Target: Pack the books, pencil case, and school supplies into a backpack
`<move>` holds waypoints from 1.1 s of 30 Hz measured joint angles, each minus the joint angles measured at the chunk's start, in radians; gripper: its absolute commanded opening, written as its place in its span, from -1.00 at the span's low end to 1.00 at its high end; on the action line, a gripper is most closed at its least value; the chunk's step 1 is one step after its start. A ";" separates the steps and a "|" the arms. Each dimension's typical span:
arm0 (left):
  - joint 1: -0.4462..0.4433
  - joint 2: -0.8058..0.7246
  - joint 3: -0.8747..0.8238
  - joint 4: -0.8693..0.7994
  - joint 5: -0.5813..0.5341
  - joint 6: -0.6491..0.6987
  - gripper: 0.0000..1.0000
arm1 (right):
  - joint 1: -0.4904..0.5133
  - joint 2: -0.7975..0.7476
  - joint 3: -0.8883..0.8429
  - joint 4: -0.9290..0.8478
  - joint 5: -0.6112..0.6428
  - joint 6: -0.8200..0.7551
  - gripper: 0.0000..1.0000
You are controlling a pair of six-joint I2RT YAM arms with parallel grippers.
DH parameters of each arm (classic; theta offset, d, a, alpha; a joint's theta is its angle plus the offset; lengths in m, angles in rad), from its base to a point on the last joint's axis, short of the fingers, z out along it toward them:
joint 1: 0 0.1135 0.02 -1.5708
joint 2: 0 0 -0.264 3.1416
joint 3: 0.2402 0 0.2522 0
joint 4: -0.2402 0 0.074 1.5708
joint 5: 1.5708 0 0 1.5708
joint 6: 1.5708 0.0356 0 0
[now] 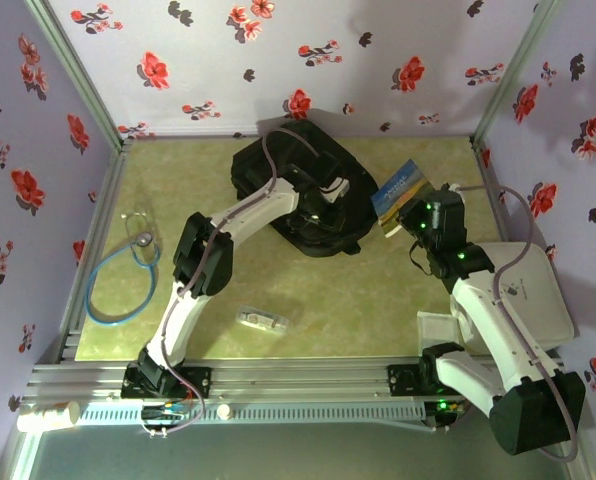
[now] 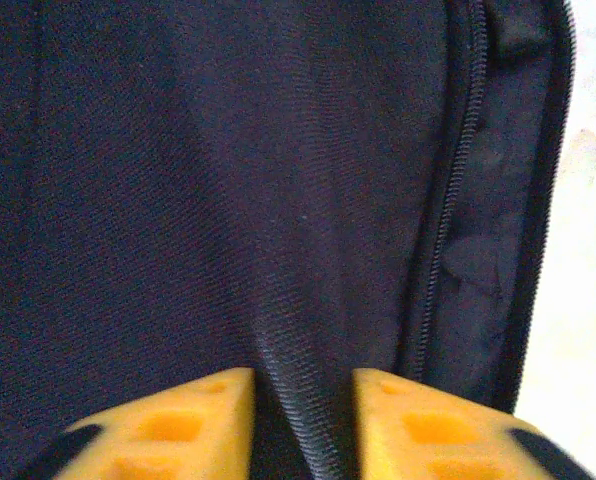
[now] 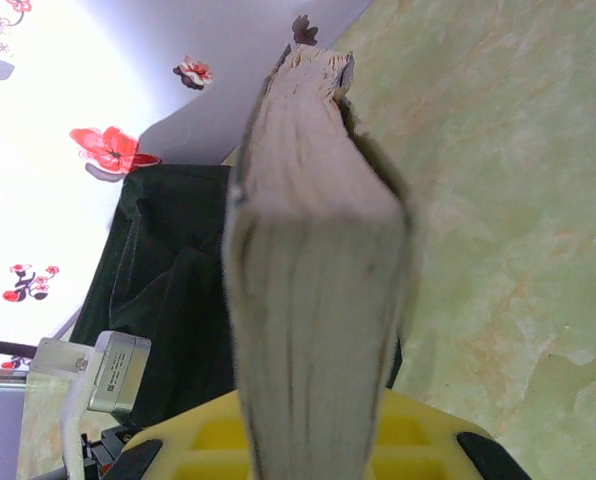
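The black backpack [image 1: 278, 165] lies at the back middle of the table. My left gripper [image 1: 323, 205] is down on its right part. In the left wrist view the yellow fingers [image 2: 198, 420] stand close together with a raised fold of the backpack's fabric [image 2: 293, 370] pinched between them, and a zip [image 2: 448, 200] runs to the right. My right gripper [image 1: 418, 215] is shut on the books [image 1: 400, 188], blue cover up, just right of the backpack. Their page edges [image 3: 313, 260] rise from between the yellow jaws, with the backpack [image 3: 168, 290] to the left. The pencil case [image 1: 263, 320] lies near the front middle.
A blue-tubed stethoscope [image 1: 128, 270] lies along the left side of the green table [image 1: 358, 300]. A white tube [image 1: 48, 415] rests on the front rail at the left. Flowered walls close off the left, back and right.
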 measured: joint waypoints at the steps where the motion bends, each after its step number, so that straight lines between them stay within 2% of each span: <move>1: 0.000 0.000 0.000 -0.003 -0.003 -0.001 -0.73 | 0.000 0.000 0.000 0.000 0.000 0.000 -0.90; 6: 0.003 0.000 0.000 -0.005 -0.010 -0.013 -1.00 | 0.000 0.000 -0.001 0.000 0.000 0.000 -0.90; 11: 0.018 -0.032 -0.027 0.023 0.006 -0.030 -1.00 | -0.003 0.000 -0.001 0.000 0.000 -0.001 -0.90; 18: 0.129 -0.267 -0.214 0.196 0.067 -0.092 -1.00 | -0.027 -0.039 -0.001 0.001 -0.008 -0.027 -0.90; 24: 0.210 -0.445 -0.398 0.424 0.122 -0.201 -1.00 | -0.028 -0.059 -0.007 0.038 -0.118 -0.027 -0.91; 28: 0.212 -0.463 -0.470 0.535 0.152 -0.255 -1.00 | -0.028 -0.076 -0.029 0.046 -0.211 -0.018 -0.90; 33: 0.212 -0.457 -0.480 0.595 0.179 -0.303 -1.00 | -0.028 -0.109 -0.075 0.046 -0.293 0.039 -0.90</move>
